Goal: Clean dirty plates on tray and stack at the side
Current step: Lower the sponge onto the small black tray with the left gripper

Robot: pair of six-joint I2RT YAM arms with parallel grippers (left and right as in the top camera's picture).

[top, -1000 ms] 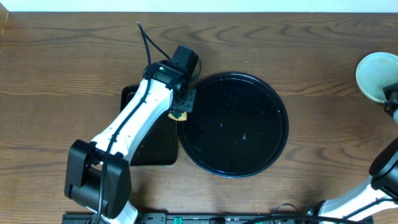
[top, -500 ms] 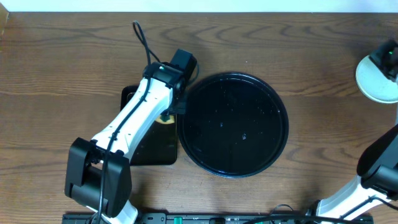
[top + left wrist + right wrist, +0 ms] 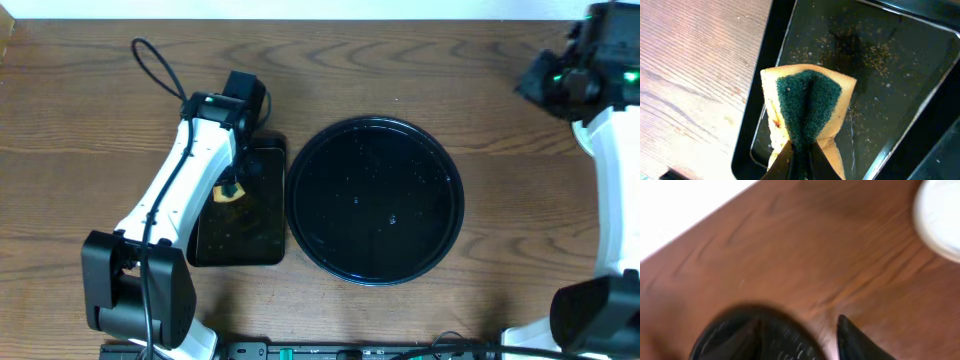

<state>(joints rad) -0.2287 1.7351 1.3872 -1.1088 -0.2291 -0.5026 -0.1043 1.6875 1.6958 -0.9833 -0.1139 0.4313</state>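
From overhead, the round tray (image 3: 440,150) sat in the middle of the table (image 3: 100,80) with no plate on it. The left gripper (image 3: 230,188) hung over the rectangular tray (image 3: 265,235) toward the left edge. The right gripper (image 3: 545,82) was at the far right corner, where the arm hid the wood below.

In the left wrist view, the left fingers were pinching a folded sponge (image 3: 807,105), its green face outward, above the floor of the rectangular tray.

The right wrist view was blurred. The right fingers (image 3: 855,342) stood apart with wood and the round tray's edge between them. A pale plate (image 3: 940,220) lay at the right edge, apart from them.

The step seemed to be wiping the rectangular tray with the sponge. To do it well, the left arm should lower the sponge to the floor, inside the rim, and keep the pinch firm while wiping. The right arm should move left to the round tray, staying high and clear of the plate.
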